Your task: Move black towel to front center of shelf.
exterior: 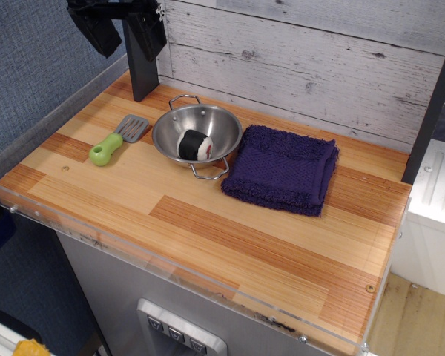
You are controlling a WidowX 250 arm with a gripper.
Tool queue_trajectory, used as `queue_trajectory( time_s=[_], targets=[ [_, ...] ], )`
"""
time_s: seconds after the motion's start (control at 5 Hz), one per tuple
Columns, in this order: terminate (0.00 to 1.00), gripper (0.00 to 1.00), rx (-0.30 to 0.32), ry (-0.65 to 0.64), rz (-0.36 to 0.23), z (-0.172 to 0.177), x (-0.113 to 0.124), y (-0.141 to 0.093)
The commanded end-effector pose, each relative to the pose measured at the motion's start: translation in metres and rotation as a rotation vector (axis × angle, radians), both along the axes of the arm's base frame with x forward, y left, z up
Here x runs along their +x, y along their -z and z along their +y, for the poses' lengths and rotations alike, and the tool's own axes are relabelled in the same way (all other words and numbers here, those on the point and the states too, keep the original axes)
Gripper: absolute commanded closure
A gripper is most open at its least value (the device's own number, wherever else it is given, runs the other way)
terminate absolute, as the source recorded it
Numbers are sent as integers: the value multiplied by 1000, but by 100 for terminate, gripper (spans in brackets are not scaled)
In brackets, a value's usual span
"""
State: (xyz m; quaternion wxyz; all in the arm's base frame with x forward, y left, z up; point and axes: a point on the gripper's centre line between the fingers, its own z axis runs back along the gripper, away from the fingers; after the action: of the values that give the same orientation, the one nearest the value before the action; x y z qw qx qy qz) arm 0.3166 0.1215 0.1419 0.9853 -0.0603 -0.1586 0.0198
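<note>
Gripper (124, 33) is parked way up in the top left corner of the shot, black and chunky, with its two fingers (96, 33) spread apart and nothing between them, so it's empty-handed. It hangs above the back left corner of the shelf (230, 237), touching none of the items. Just under and behind it there's a dark upright post (142, 70) standing on the wood near the wall.

Closest thing to it is a little spatula (117, 139) with a green handle and a grey slotted blade, lying flat on the left part of the shelf. Just beside that, to the right, sits a steel bowl (197, 133) with wire handles, and inside it there's a sushi-roll-looking toy (193, 144), black wrap with a white and reddish end.

The black towel (282, 169) (honestly more dark purple) is on the far side of the bowl from the gripper, so well apart from it, down and to the right. It's folded into a rough square, lying flat at the back right of the shelf, with its left edge touching or very nearly touching the bowl's handle. Front center of the shelf is just striped wood planks behind the clear acrylic rim (133, 245).
</note>
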Motion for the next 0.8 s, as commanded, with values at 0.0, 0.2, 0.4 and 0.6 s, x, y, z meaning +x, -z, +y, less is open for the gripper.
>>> queue_trajectory(
  time_s=[0.0,0.2,0.4,0.6],
  targets=[
    [0,0,0,0,0,0,0,0],
    [0,0,-15,28,6,-23,2,2],
    [0,0,-20,62,15,-47,5,4],
    [0,0,-15,117,4,-74,3,10]
  ],
)
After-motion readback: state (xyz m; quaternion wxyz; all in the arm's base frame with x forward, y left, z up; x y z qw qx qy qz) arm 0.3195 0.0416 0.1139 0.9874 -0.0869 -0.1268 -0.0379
